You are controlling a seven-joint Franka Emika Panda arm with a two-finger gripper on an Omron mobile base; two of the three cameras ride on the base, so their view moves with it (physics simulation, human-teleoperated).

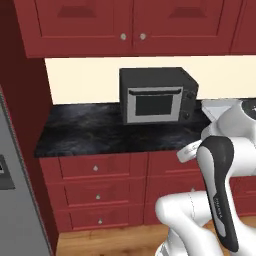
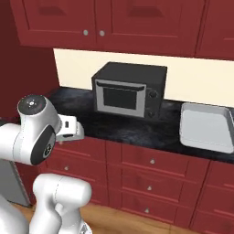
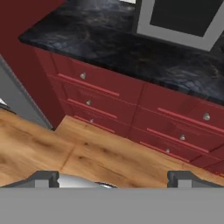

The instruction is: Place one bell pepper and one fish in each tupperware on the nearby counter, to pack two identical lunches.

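Table [image 1: 90, 130]: the black marbled top runs across the middle of the left base view; bare stone at its left; a drive in too close could knock the base into the red drawers [image 3: 131, 113] below.
Toaster oven [image 2: 129, 90]: centre of the right base view; it sits near the tray, so a wide arm swing risks striking it.
Tupperware [image 2: 205, 126]: one grey tray at the right edge of the right base view, apparently unfilled; I cannot spot peppers or fish, so searching may cost time.
Gripper [image 3: 113, 178]: lower edge of the hand view, tips spread wide, holding nothing, aimed at the floor; any grasp is a long way off.
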